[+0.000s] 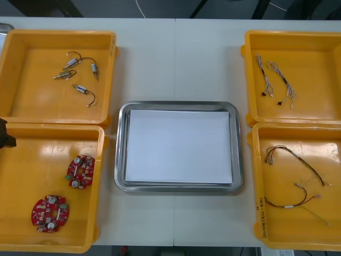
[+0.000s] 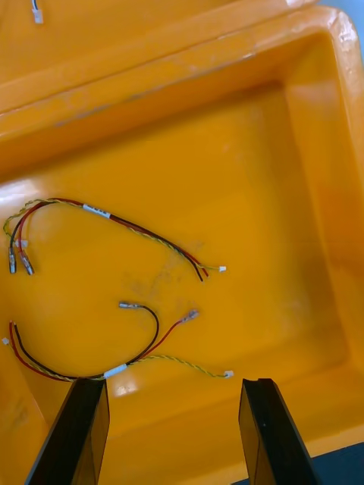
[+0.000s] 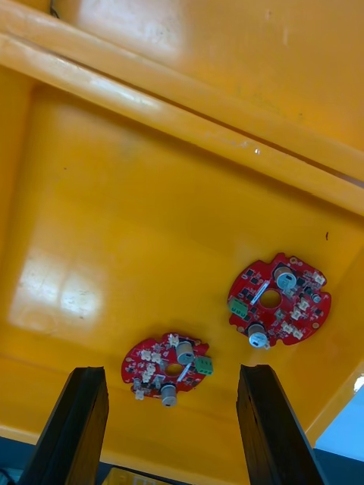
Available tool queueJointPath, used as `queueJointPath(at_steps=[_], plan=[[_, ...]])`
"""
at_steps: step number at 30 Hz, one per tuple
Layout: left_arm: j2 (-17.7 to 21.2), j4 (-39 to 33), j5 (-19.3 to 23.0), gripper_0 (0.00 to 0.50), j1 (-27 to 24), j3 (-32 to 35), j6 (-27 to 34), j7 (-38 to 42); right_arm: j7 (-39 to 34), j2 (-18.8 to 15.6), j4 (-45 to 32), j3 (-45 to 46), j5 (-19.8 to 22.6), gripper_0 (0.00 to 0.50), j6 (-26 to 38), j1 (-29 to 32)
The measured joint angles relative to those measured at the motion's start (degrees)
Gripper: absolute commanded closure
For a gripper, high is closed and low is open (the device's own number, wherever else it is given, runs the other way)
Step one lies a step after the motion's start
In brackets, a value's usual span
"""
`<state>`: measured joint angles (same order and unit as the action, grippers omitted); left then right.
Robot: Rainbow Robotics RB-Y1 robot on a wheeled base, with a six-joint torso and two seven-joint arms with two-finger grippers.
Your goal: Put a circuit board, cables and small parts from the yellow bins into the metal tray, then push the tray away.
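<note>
Hovering over a yellow bin (image 3: 152,212), left gripper (image 3: 171,373) with fingers (image 3: 76,424) spread and empty, one round red circuit board (image 3: 168,365) lying between their tips, second board (image 3: 279,300) just beyond, right gripper (image 2: 174,383) likewise released above red and yellow cables (image 2: 115,370), metal tray (image 1: 121,154) on the bench (image 1: 176,64).

Light table (image 1: 144,64), two slabs meeting at thin seam (image 1: 175,64) running toward far edge. Beyond that edge, dark floor (image 1: 106,8). White cord (image 1: 138,10) curving across it, black slanted bar (image 1: 200,8) nearby.
</note>
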<state>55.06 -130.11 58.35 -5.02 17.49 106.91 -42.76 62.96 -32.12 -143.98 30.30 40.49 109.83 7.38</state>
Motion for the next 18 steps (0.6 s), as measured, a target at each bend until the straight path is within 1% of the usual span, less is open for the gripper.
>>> queueJointPath(at_steps=[2,5,7,9,11,14,16,18], plan=[[-0.96,-0.87,-0.37,0.000,0.71,-0.01,-0.42,0.01,0.00,1.43,-0.31,0.00,-0.05,0.000,0.00,0.58],[-2.82,-1.90,-2.07,0.000,1.32,-0.48,-0.47,0.52,-0.10,3.46,-0.32,-0.01,-0.94,0.000,0.00,0.99],[-3.90,-2.51,-3.85,0.000,1.48,-1.56,-0.48,1.54,-0.84,4.79,-0.32,-0.12,-2.88,0.000,0.00,1.08],[-4.77,-2.85,-5.77,0.000,1.68,-3.02,-0.50,3.30,-1.51,6.18,-0.32,-0.85,-6.41,0.000,0.00,1.09],[-5.53,-2.90,-7.09,0.000,1.98,-4.48,-0.53,5.73,-1.52,7.41,-0.32,-2.34,-9.70,0.000,0.00,1.11],[-6.41,-2.92,-8.54,0.000,2.73,-5.92,-0.60,9.48,-1.72,9.17,-0.32,-5.21,-13.35,0.000,0.00,1.12],[-6.93,-2.94,-9.16,0.000,3.41,-6.37,-0.79,10.74,-2.76,10.54,-0.32,-6.68,-14.31,0.000,0.00,1.12],[-7.38,-3.03,-9.85,0.000,4.30,-6.79,-1.61,10.93,-4.38,12.09,-0.32,-7.39,-14.35,0.000,0.00,1.12]])
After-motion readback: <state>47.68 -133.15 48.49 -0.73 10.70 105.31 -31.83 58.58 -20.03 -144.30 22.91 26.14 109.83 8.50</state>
